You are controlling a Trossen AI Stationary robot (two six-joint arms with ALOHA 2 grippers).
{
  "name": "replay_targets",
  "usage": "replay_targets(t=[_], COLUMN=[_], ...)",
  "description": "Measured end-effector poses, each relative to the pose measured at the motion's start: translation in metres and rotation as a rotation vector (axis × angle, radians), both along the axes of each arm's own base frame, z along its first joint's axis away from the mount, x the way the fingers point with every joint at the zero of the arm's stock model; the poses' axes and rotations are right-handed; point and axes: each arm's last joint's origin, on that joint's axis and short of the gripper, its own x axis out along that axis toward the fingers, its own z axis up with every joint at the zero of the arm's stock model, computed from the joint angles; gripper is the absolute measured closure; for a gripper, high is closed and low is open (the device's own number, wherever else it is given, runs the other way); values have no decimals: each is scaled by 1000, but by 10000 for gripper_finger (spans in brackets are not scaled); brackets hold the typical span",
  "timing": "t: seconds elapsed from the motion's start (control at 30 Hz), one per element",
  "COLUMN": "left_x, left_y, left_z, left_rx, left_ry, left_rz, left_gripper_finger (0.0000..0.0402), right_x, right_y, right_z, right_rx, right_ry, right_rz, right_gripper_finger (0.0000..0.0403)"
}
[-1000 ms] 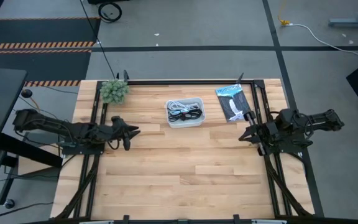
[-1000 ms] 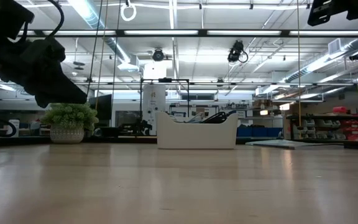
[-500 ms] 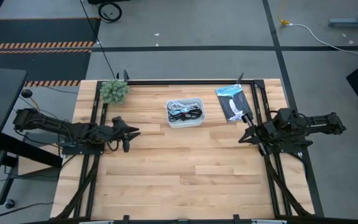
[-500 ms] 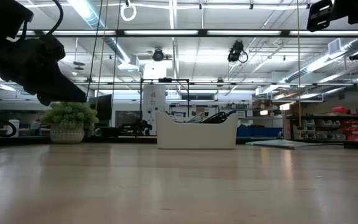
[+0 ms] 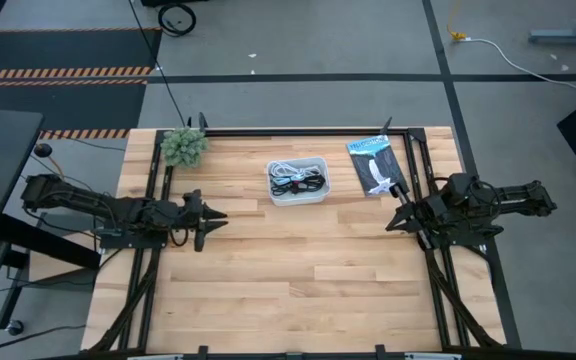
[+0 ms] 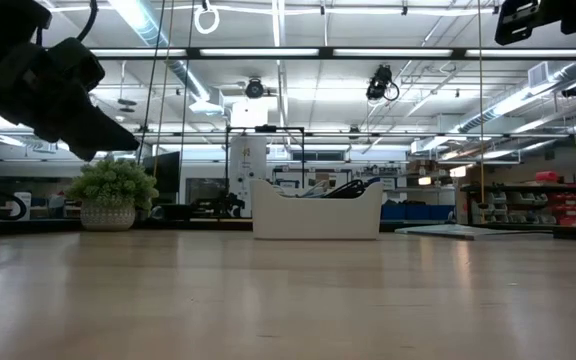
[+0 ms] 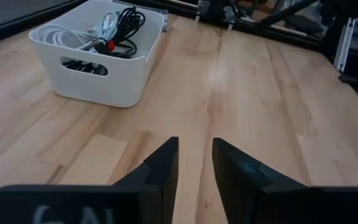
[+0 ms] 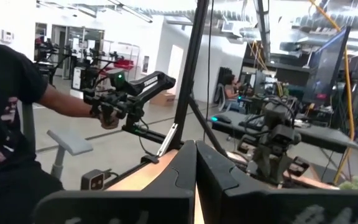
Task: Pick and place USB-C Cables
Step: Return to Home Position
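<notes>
The white tray stands on the table's far middle and holds the USB-C cables. In the left wrist view a white bundle lies beside black cords, one with a red tie. A black loop pokes above the tray's rim. My left gripper hovers left of and nearer than the tray, pointing right, fingers slightly apart over bare wood. My right gripper hovers at the right side, nearer than the packet, shut, holding nothing.
A flat black-and-blue packet lies right of the tray near the far edge. A small potted plant stands at the far left corner. Bare wood stretches across the near half. A person sits beyond the table.
My left gripper has risen a little and turned about its wrist; in the low view its tip stands higher than a second ago. The tray and cables have stayed put.
</notes>
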Motion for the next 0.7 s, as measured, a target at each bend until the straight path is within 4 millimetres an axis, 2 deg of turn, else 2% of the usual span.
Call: replay_targets(t=[0.33, 0.43, 0.7], left_x=[-1, 0, -1], left_y=[0, 0, 5], left_z=[-2, -1, 0], left_rx=[160, 227, 445], left_ry=[44, 40, 88], left_rz=[-64, -80, 34], left_gripper_finger=[393, 392, 354], right_x=[0, 0, 1], right_y=[0, -1, -1], right_z=[0, 0, 0], right_rx=[50, 17, 26], right_ry=[22, 11, 13], right_rz=[5, -20, -38], right_gripper_finger=[387, 385, 388])
